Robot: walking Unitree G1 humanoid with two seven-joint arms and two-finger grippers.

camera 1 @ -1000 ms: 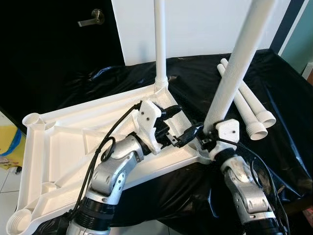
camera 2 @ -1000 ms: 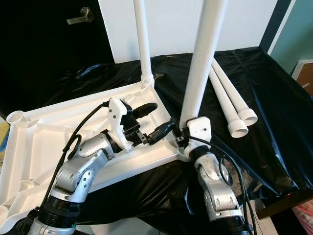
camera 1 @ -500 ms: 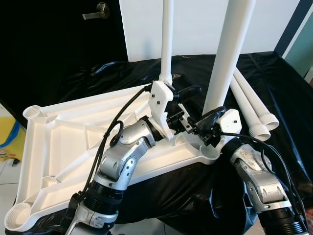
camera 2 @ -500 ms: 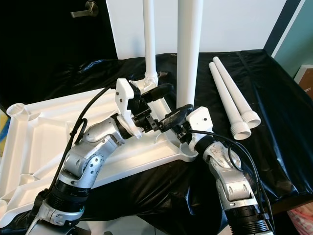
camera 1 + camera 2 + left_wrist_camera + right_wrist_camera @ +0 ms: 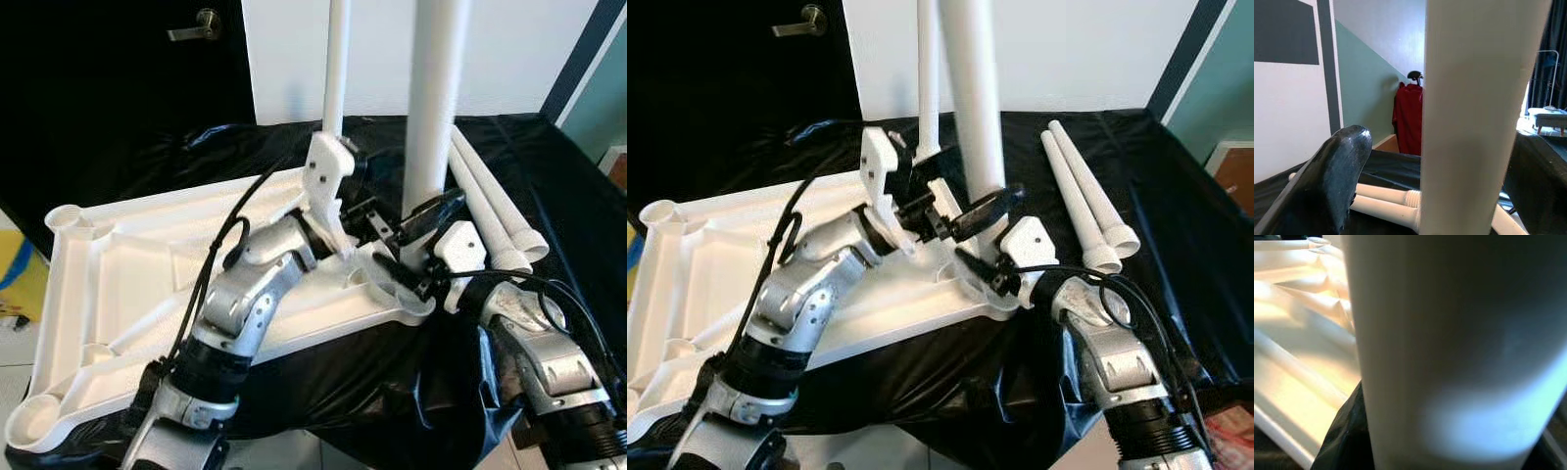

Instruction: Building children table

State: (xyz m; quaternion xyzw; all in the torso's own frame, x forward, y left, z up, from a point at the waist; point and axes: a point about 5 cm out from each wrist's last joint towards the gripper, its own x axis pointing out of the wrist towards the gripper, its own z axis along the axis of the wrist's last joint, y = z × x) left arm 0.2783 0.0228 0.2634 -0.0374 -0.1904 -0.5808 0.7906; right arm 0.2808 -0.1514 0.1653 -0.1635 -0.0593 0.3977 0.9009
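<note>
The thick white leg (image 5: 434, 98), tilted a second ago, now is upright above the tabletop (image 5: 147, 274) corner socket, held between the left hand (image 5: 377, 215) and right hand (image 5: 416, 250), so seating is still to come.

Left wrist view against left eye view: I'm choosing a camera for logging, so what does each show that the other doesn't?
The left wrist view alone shows a red garment hanging by a green wall. The left eye view alone shows the upturned white tabletop, a second upright leg, the door handle and both arms. Both show the near upright table leg and the two loose legs on the black sheet.
</note>
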